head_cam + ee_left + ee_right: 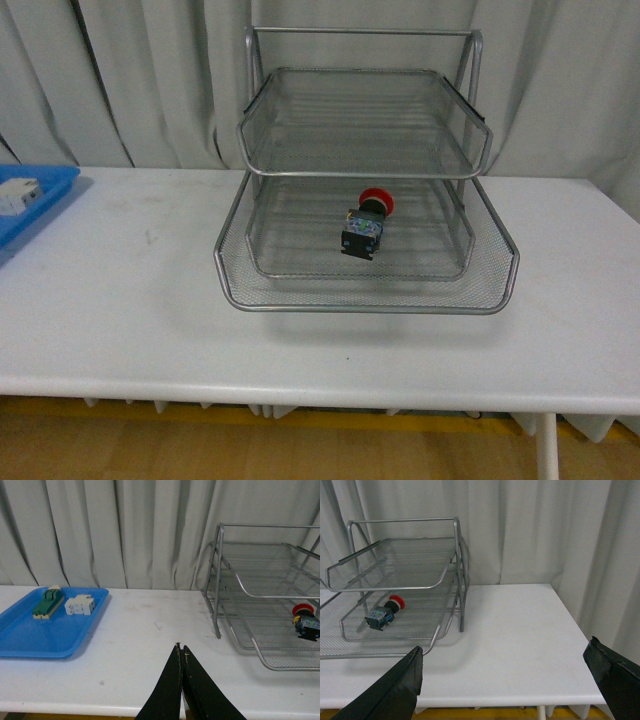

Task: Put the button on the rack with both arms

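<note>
Two fingers of the left gripper (182, 655) pressed together at their tips, closed on nothing, above the near edge of the tabletop (120, 300). The right gripper (505, 650) was spread wide and held nothing. The rack (365, 175) stood against the tabletop's far edge, about midway along it, with a lower shelf drawn out forward. The button (366, 224) lay on its side on the mesh beneath the top tier, red cap towards the back; which lower shelf bore it I could not tell. At the tabletop's left edge a blue tray (30, 640) held a green-and-cream block (48, 603) and a white block (80, 605).
</note>
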You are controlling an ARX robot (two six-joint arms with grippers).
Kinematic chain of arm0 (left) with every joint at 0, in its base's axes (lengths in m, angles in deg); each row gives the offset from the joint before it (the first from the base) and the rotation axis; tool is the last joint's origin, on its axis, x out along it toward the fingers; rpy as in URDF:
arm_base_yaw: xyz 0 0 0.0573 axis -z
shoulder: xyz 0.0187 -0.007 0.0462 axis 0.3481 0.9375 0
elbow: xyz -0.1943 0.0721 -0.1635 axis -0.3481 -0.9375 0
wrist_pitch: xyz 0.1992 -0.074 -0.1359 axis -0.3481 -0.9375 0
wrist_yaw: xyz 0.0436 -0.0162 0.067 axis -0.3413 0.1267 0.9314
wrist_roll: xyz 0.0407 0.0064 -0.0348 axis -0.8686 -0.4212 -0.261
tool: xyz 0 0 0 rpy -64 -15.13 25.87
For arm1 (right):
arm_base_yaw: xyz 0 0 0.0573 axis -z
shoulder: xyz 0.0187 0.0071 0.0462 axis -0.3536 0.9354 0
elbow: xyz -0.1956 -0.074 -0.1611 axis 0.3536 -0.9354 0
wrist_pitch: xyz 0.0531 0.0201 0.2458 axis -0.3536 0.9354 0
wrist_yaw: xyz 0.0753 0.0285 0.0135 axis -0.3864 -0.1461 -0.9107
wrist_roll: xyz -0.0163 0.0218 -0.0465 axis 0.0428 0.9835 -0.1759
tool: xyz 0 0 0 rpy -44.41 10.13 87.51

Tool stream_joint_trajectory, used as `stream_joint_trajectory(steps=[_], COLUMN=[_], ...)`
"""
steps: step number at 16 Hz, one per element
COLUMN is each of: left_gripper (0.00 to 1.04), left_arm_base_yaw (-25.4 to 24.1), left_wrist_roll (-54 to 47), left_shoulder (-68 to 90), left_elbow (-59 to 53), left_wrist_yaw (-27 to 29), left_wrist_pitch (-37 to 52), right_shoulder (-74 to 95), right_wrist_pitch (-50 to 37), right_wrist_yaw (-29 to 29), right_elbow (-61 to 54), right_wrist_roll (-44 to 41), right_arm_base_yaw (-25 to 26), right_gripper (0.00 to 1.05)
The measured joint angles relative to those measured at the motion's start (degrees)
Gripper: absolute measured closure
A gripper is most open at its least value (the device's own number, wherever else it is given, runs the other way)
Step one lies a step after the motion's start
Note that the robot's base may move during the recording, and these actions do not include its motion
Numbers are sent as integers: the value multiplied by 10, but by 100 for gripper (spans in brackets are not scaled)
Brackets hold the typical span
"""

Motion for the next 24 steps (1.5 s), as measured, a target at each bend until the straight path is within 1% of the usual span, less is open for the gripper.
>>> stream_joint_trajectory(steps=[3,4,6,7,8,14,15,17,22,24], left_gripper=[103,103,103,103,103,103,93,67,8,7], left_arm_base_yaw=[0,0,0,0,0,0,0,0,0,0], left_wrist_roll=[0,0,0,0,0,0,0,0,0,0], left_shoulder=[-29,-74,-97,-112,-112,-112,-112,-112,-112,-112], left_elbow=[0,0,0,3,0,0,0,0,0,0], left_wrist_yaw=[0,0,0,0,0,0,0,0,0,0], left_wrist_pitch=[-34,-102,-124,-108,-120,-118,-118,-118,-118,-118], right_shoulder=[0,0,0,0,0,0,0,0,0,0], right_wrist_pitch=[0,0,0,0,0,0,0,0,0,0], right_wrist_yaw=[0,0,0,0,0,0,0,0,0,0], right_elbow=[0,0,0,0,0,0,0,0,0,0], right_wrist_roll=[0,0,0,0,0,0,0,0,0,0], right_arm_base_yaw=[0,0,0,0,0,0,0,0,0,0], right_gripper=[6,6,6,6,6,6,6,6,6,6])
